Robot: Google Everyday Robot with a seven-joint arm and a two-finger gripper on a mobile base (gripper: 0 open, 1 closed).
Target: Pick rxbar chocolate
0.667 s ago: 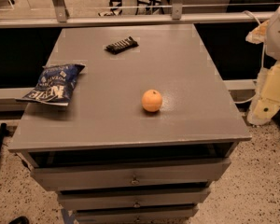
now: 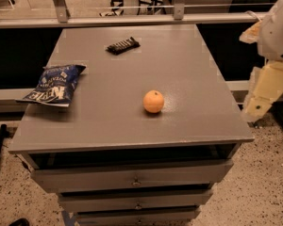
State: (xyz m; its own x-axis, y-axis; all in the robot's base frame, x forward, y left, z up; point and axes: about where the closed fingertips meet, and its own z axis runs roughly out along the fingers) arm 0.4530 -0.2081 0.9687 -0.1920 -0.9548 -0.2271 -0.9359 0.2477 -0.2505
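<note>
The rxbar chocolate (image 2: 122,45) is a thin black bar with white lettering. It lies flat on the far part of the grey cabinet top (image 2: 188,69), left of centre. My gripper (image 2: 257,102) hangs at the right edge of the view, off the cabinet's right side. It is well apart from the bar and nothing is between its cream-coloured parts. The white arm (image 2: 278,27) rises above it.
An orange (image 2: 153,101) sits near the middle of the top, nearer the front than the bar. A blue crinkled chip bag (image 2: 54,83) lies at the left edge. Drawers (image 2: 132,178) are below the front edge. A metal rail (image 2: 132,19) runs behind the cabinet.
</note>
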